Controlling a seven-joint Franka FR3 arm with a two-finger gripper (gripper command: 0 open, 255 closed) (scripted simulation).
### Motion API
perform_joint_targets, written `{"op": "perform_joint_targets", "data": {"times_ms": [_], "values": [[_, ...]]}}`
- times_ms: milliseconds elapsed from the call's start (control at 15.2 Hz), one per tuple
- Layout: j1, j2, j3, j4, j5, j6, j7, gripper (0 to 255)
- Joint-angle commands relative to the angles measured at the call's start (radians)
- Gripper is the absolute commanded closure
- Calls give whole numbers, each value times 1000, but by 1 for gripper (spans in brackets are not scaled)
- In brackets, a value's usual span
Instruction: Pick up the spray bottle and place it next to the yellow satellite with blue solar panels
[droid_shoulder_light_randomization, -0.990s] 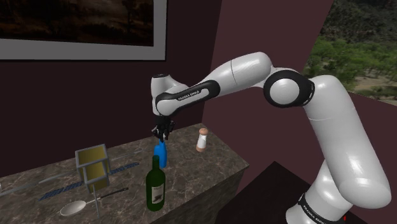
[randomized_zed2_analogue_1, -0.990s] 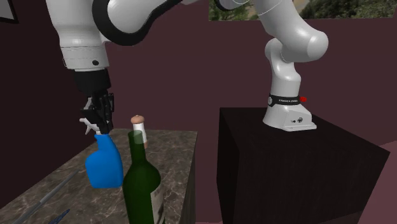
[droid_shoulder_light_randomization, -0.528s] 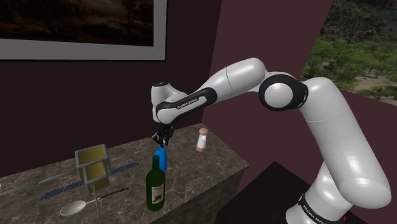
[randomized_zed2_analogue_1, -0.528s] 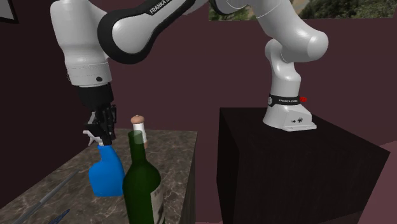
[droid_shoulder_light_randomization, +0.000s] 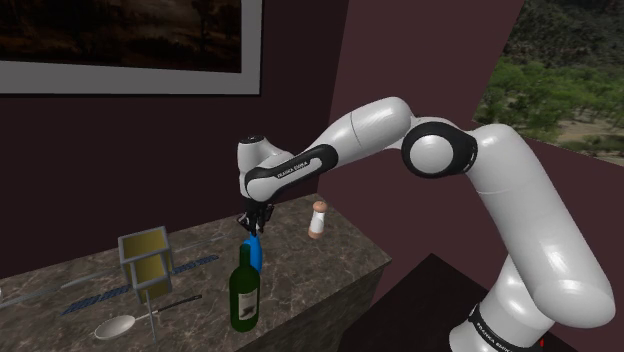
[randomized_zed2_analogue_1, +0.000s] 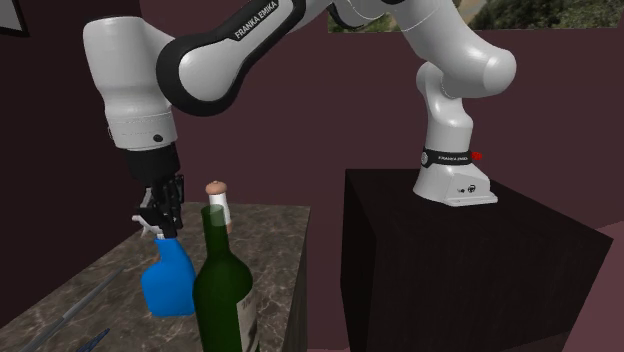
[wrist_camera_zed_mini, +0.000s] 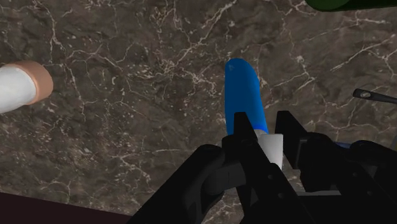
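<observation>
The spray bottle (droid_shoulder_light_randomization: 255, 251) has a blue body and a white head. It stands upright on the marble counter (droid_shoulder_light_randomization: 330, 262), just behind the green wine bottle (droid_shoulder_light_randomization: 242, 290). My gripper (droid_shoulder_light_randomization: 253, 221) comes down from above and is shut on the white head (wrist_camera_zed_mini: 273, 147), which sits between the black fingers (wrist_camera_zed_mini: 240, 132). In the second exterior view the blue spray bottle (randomized_zed2_analogue_1: 168, 282) hangs under my gripper (randomized_zed2_analogue_1: 162, 214), its base at or just above the counter. The yellow satellite (droid_shoulder_light_randomization: 146, 262) with blue solar panels sits further toward the shoulder view's left.
A white shaker with a tan cap (droid_shoulder_light_randomization: 318, 220) stands near the counter's far corner. A spoon (droid_shoulder_light_randomization: 130, 322) lies in front of the satellite. The tall wine bottle (randomized_zed2_analogue_1: 222, 290) stands close beside the spray bottle. The counter's edge drops off toward the black stand (randomized_zed2_analogue_1: 450, 260).
My gripper has come down with the spray bottle. The bottle was tilted and higher a second ago; now it is upright and low at the counter top.
</observation>
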Motion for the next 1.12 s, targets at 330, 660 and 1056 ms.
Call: {"op": "perform_joint_targets", "data": {"times_ms": [330, 660, 1056], "values": [[0, 0, 0, 0, 0, 0, 0, 0], [-1, -55, 7, 12, 9, -66, -5, 0], [-1, -68, 9, 17, 11, -85, -6, 0]]}}
